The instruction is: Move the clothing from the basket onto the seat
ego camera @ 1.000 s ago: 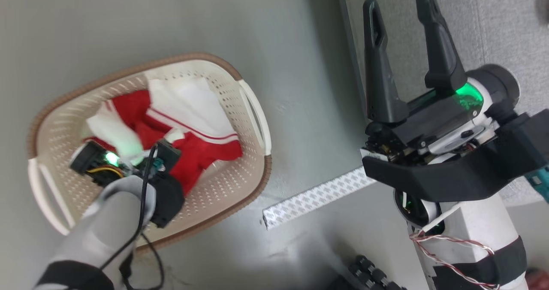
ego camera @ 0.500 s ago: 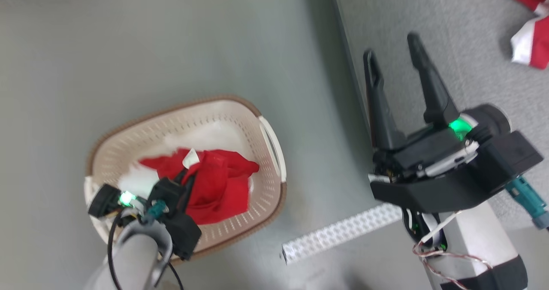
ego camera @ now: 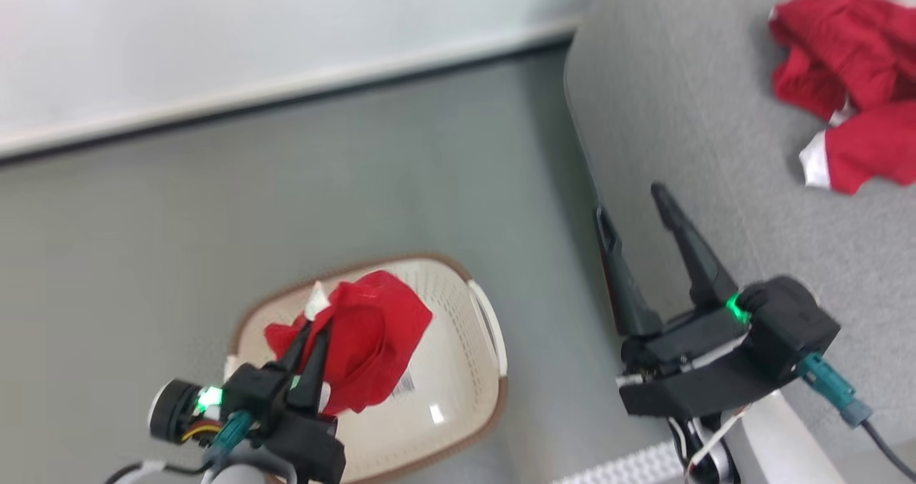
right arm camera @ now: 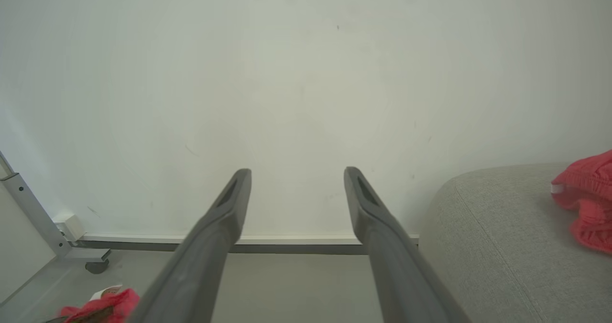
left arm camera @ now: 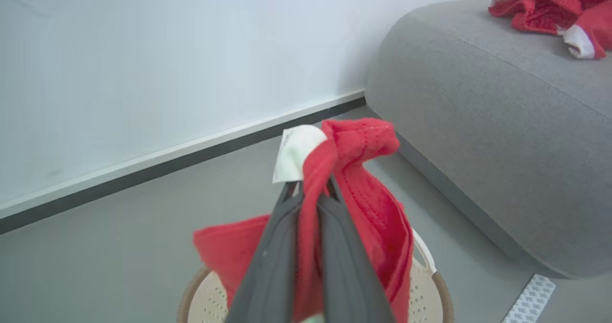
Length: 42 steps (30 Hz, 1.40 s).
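Red clothing (ego camera: 372, 326) hangs pinched between the closed-up fingers of the left claw (ego camera: 315, 334) above the basket (ego camera: 494, 341), and the seat (ego camera: 715, 147) lies well off to its right across bare floor (ego camera: 429, 183). The right claw (ego camera: 630, 203), wide and empty, sits nearer the seat's edge.

White wall (right arm camera: 306, 74), plain with faint scuffs; white skirting (left arm camera: 191, 148) with a dark strip under it runs where the wall meets the smooth grey floor (ego camera: 322, 183). The grey upholstered seat (left arm camera: 502, 146) stands near the wall with a rounded corner, and a white perforated strip (left arm camera: 530, 299) lies on the floor beside its base. Right wrist view: grey metal frame leg (right arm camera: 28, 208) on a caster (right arm camera: 97, 265) against the wall, small white box (right arm camera: 71, 225) just beside it.
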Available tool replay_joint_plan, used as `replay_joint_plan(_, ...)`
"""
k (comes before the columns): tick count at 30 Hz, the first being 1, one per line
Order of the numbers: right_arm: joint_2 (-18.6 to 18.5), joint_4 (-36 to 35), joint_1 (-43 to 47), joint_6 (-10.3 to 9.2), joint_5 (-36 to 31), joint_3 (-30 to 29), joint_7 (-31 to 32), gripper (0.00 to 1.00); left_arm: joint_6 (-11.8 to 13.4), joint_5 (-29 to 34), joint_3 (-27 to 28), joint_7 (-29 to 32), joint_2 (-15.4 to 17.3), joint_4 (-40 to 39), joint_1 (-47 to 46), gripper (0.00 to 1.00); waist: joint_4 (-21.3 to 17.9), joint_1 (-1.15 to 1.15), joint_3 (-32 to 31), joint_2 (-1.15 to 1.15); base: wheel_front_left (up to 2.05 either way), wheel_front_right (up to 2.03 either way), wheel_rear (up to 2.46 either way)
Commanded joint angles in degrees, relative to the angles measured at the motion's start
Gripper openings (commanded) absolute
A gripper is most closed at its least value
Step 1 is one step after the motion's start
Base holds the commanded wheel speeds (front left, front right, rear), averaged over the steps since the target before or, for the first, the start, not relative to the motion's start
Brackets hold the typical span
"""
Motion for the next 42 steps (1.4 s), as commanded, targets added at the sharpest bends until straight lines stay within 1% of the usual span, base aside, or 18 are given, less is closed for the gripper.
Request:
replay_joint_plan(1, -0.55, 0.51, 1.63, -0.02, 0.39, 0.32, -0.09, 1.00, 0.23, -0.38, 1.10, -0.27, 0.02, -2.24, 2.40, 0.00, 2.35, 0.01, -7.68, 0.01, 0.00, 0.00, 0.00)
replay_joint_plan(8, -0.81, 1.95, 5.12, -0.02, 1.05, 1.29, -0.10, 1.00, 0.75, 0.21, 4.66, -0.27, 0.29, -9.25, 7.98, 0.00, 1.84, 0.01, -13.86, 0.01, 0.00, 0.00, 0.00)
replay_joint_plan(13, -0.88, 2.27, 7.90, -0.02, 1.56, 1.53, -0.09, 1.00, 1.12, -0.35, 7.13, -0.27, -0.59, -13.38, 11.66, 0.00, 1.30, 0.01, -17.84, 0.01, 0.00, 0.00, 0.00)
replay_joint_plan(19, -1.15, 2.20, 10.12, -0.02, 1.81, 2.05, -0.09, 1.00, 0.87, -0.05, 9.40, -0.27, -0.89, -16.96, 14.28, 0.00, 0.85, 0.01, -20.02, 0.01, 0.00, 0.00, 0.00)
replay_joint_plan(25, -1.54, 2.97, 11.50, -0.02, 2.90, 3.64, -0.09, 1.00, 0.19, 0.91, 9.98, -0.27, -1.01, -19.59, 14.91, 0.00, 0.70, 0.01, -21.52, 0.01, 0.00, 0.00, 0.00)
replay_joint_plan(26, -1.54, 2.97, 11.50, -0.02, 2.90, 3.64, -0.09, 1.00, 0.19, 0.91, 9.98, -0.27, -1.01, -19.59, 14.91, 0.00, 0.70, 0.01, -21.52, 0.01, 0.00, 0.00, 0.00)
replay_joint_plan(32, -2.15, 3.19, 10.14, -0.02, 5.46, 7.80, -0.09, 1.00, -1.36, 1.75, 8.93, -0.27, -0.90, -21.03, 12.12, 0.00, 0.58, 0.01, -22.00, 0.01, 0.00, 0.00, 0.00)
replay_joint_plan(33, -2.30, 3.21, 9.36, -0.02, 6.21, 9.27, -0.09, 1.00, -2.12, 1.94, 8.05, -0.27, -1.27, -20.88, 11.00, 0.00, 0.59, 0.01, -22.01, 0.01, 0.00, 0.00, 0.00)
replay_joint_plan(37, -2.66, 3.42, 8.11, -0.02, 8.17, 12.40, -0.09, 1.00, -3.43, 2.18, 6.10, -0.27, -2.39, -20.14, 8.17, 0.00, 0.37, 0.01, -21.90, 0.01, 0.00, 0.00, 0.00)
replay_joint_plan(42, -3.30, 3.89, 5.66, -0.02, 11.24, 17.06, -0.09, 1.00, -5.32, 3.17, 2.24, -0.27, -4.19, -18.44, 4.13, 0.00, 0.07, 0.01, -21.67, 0.01, 0.00, 0.00, 0.00)
